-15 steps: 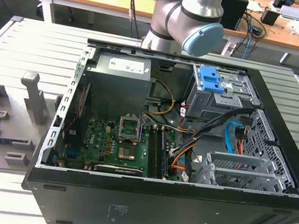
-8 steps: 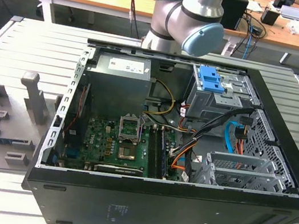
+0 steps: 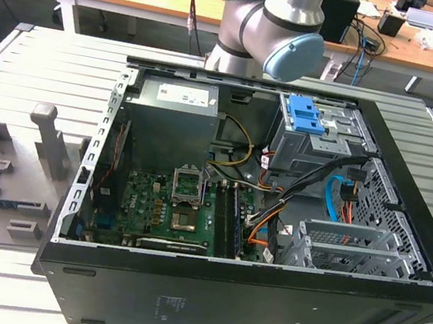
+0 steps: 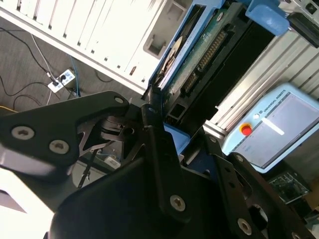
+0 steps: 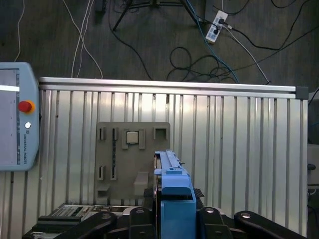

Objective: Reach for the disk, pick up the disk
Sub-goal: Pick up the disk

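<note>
First wrist view: claw (image 5: 173,196) pinches the disk (image 5: 167,162) (edge-on, blue rail showing) over the slatted table (image 5: 239,149).

Little of the print here can be made out. In the first wrist view a line of small print runs along the edge of the teach pendant (image 5: 20,124), below its red stop button (image 5: 25,106). In the exterior view a white sticker (image 3: 185,93) sits on the power supply (image 3: 164,123) and faint white marks (image 3: 175,302) stand on the case wall (image 3: 275,307), all too small for me to read. The disk (image 5: 175,191) clamped in my claw (image 5: 174,219) shows me no legible lettering.
</note>
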Available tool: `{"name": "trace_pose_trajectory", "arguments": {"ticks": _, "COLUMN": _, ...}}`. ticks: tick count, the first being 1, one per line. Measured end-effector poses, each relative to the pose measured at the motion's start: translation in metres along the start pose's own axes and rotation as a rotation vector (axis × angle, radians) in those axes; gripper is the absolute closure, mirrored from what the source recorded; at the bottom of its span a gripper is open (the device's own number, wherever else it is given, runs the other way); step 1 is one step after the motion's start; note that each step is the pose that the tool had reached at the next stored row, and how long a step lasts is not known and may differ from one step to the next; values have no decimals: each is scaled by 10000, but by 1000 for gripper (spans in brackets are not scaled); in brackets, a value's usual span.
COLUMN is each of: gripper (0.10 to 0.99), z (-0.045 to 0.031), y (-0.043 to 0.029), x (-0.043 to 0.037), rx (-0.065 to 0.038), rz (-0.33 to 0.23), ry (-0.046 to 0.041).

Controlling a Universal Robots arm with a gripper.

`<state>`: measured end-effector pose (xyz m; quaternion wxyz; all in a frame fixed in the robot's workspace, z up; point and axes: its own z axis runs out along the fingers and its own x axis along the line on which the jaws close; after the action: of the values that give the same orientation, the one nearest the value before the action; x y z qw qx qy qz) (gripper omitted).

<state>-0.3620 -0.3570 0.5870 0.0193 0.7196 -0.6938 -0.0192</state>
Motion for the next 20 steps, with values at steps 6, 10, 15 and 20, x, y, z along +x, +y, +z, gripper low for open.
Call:
{"name": "trace_pose_trajectory", "arguments": {"ticks": 6, "gripper": 718, "z": 70, "y": -14, "x": 0, "rx": 0, "rz": 0, "ry": 1}}
{"name": "trace_pose_trajectory", "arguments": {"ticks": 10, "gripper": 718, "z": 115, "y": -24, "x": 1, "rx": -1, "rz": 0, "ry": 1}}
{"name": "trace_pose_trajectory", "arguments": {"ticks": 15, "gripper": 718, "z": 173, "y": -37, "x": 1, "rx": 0, "rz": 0, "ry": 0}}
{"name": "trace_pose_trajectory", "arguments": {"ticks": 20, "gripper": 718, "z": 256, "y": -63, "x": 2, "rx": -1, "rz": 0, "ry": 1}}
